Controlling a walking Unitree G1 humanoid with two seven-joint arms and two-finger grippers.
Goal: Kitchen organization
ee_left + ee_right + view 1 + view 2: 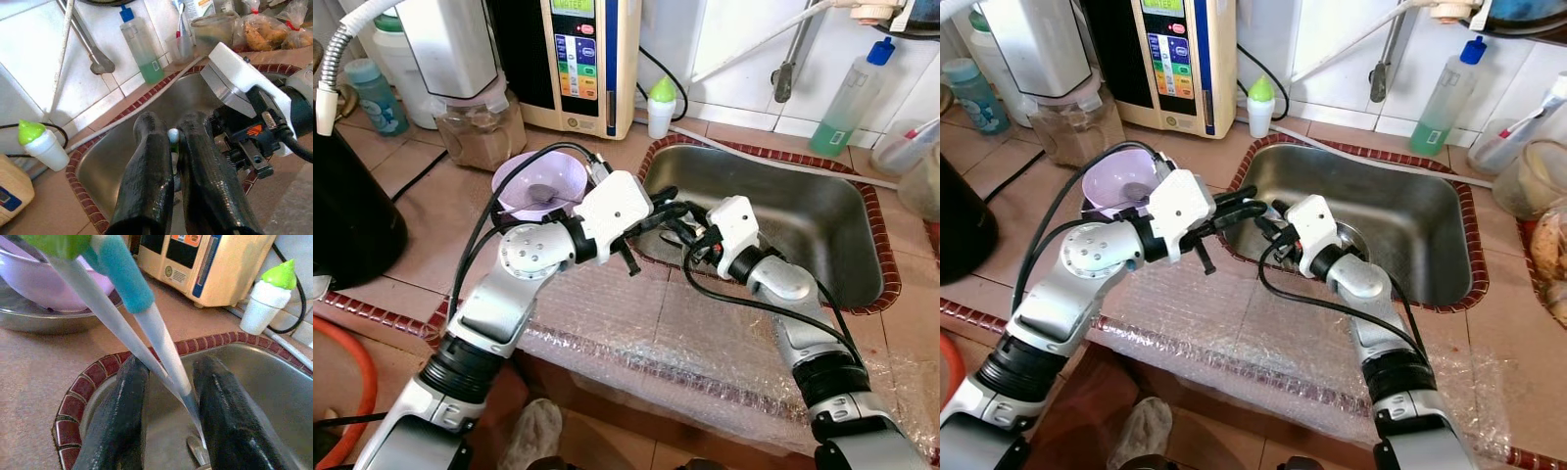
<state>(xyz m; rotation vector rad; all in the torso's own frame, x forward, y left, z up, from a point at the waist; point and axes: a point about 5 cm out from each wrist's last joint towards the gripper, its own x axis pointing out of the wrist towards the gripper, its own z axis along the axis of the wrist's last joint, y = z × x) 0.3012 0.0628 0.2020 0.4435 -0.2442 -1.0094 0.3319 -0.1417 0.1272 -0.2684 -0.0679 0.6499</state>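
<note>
Both grippers meet over the sink's (822, 211) near left corner. The left gripper (171, 147) has its fingers clenched on the tip of a thin utensil (146, 328). The right gripper (168, 396) has its fingers spread either side of two pale stems, one sleeved in blue foam. A lilac bowl (533, 181) sits on the counter (421, 235) left of the sink.

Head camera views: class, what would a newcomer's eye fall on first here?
Two silver arms meet over the near-left corner of the steel sink, the left gripper and right gripper close together. Pale chopstick-like sticks run between the right gripper's fingers. Beside the sink stands a lilac bowl.
</note>
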